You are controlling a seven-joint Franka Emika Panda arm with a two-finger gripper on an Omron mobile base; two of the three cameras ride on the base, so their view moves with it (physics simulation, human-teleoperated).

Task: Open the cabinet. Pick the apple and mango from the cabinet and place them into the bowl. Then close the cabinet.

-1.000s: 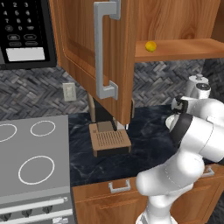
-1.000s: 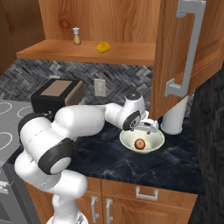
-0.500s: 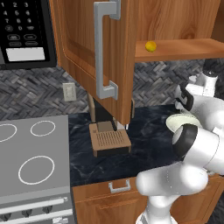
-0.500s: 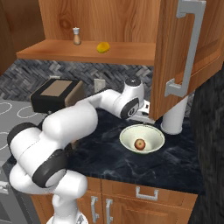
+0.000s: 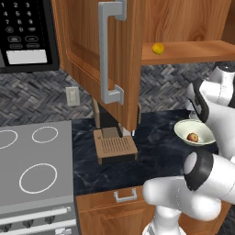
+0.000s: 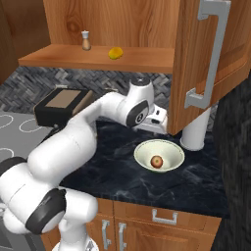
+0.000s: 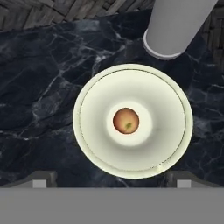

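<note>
The small reddish-brown apple (image 7: 126, 120) already lies in the middle of the shallow cream-white bowl (image 7: 94, 144), which stands on the dark marbled table (image 7: 39, 87) just beside a pale grey cylinder (image 7: 177, 26). The claw (image 7: 109, 179) hangs released and empty above the bowl, its two dark tips spread to either side of the near rim. The small bright yellow mango (image 6: 115, 53) rests on the shelf of the orange-brown wood cabinet (image 6: 147, 19), whose raised-panel doors stand open, apart from a little shaker (image 6: 86, 40) further along the same shelf. The step in hand, as I judge it, is to go up for the mango: lift straight clear of the bowl first, then travel toward the shelf with the jaws kept wide, come at the fruit from the front and level with the shelf board, and close across its middle so that a round fruit does not roll off. Room is tight on one side: the open door with the long grey bar handle (image 6: 208, 54) hangs close over the bowl, so the rise should lean away from it. The shelf's front edge is bare ahead of the mango, which leaves an open approach.
</note>
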